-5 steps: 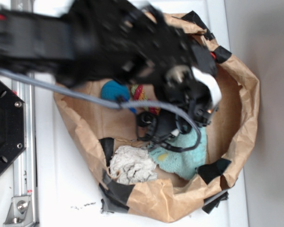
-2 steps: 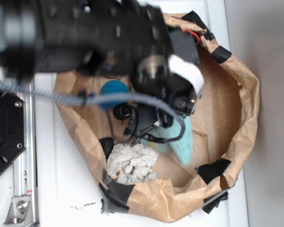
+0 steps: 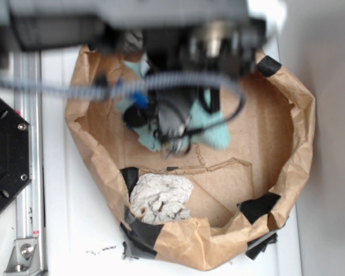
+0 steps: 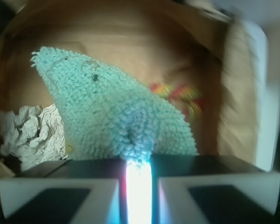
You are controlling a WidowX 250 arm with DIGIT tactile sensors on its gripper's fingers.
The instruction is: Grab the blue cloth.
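In the exterior view the arm crosses the top of the picture, blurred, and the gripper (image 3: 175, 141) hangs below it over the middle of the brown paper basin (image 3: 302, 123). The blue cloth (image 3: 215, 129) shows on both sides of the gripper, a larger flap to its right and a smaller piece to its left, so the cloth sits directly at the gripper rather than off to any side; it looks to hang clear of the basin floor, though the blur makes that uncertain. The white rag (image 3: 160, 198) lies on the floor nearer the camera, well apart from the cloth. In the wrist view the gripper (image 4: 139, 184) has its two white pads drawn close with only a narrow bright slit between them, and the blue cloth (image 4: 112, 112) bunches into a fold exactly at that slit, so the jaws are pinching the cloth. From the pinch the cloth spreads away, its long axis running up and to the left toward a pointed corner. The white rag (image 4: 32, 133) lies to the left, beyond it, and a red and yellow thing (image 4: 179, 95) shows blurred on the right. The grasp looks made; the next move likely depends on the pinched fold staying between the pads as the cloth trails from it.
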